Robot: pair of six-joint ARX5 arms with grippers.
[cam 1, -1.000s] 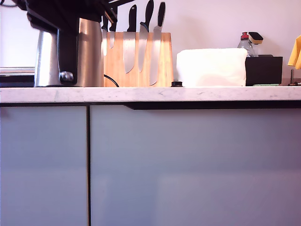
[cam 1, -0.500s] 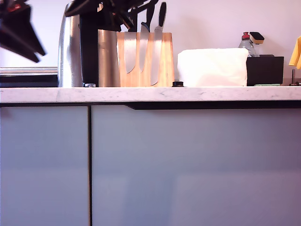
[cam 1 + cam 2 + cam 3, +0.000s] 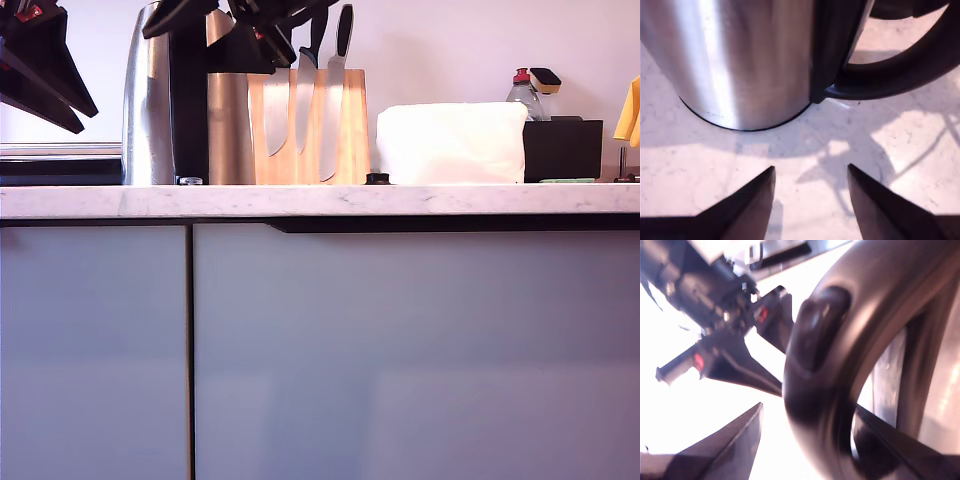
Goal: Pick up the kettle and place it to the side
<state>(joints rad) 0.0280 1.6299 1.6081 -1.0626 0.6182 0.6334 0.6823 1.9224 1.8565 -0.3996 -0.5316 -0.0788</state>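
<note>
Steel kettle [image 3: 150, 110] upright on pale marble worktop [image 3: 400, 200], toward exterior view's left, black handle [image 3: 188, 110] facing camera, base flat on stone. Just right of it, partly behind, wooden knife block [image 3: 340, 130] with black-handled knives [image 3: 343, 35]. Farther right, folded white cloth [image 3: 450, 142], then black box [image 3: 562, 150] with a bottle [image 3: 520, 95] behind.

First gripper [image 3: 810, 200] held clear of kettle [image 3: 730, 60], jaws parted, nothing between them but bare worktop [image 3: 920, 150]; kettle base and handle foot [image 3: 840, 90] just beyond the tips. Likely the dark shape at exterior view's upper left [image 3: 40, 60].

Second gripper [image 3: 805, 440] open around the handle [image 3: 825, 365], one finger [image 3: 730, 450] outside the loop, the other passing through it; contact with handle not discernible, view blurred. In exterior view, at kettle's top [image 3: 250, 35]. Other arm [image 3: 715, 315] seen beyond.
</note>
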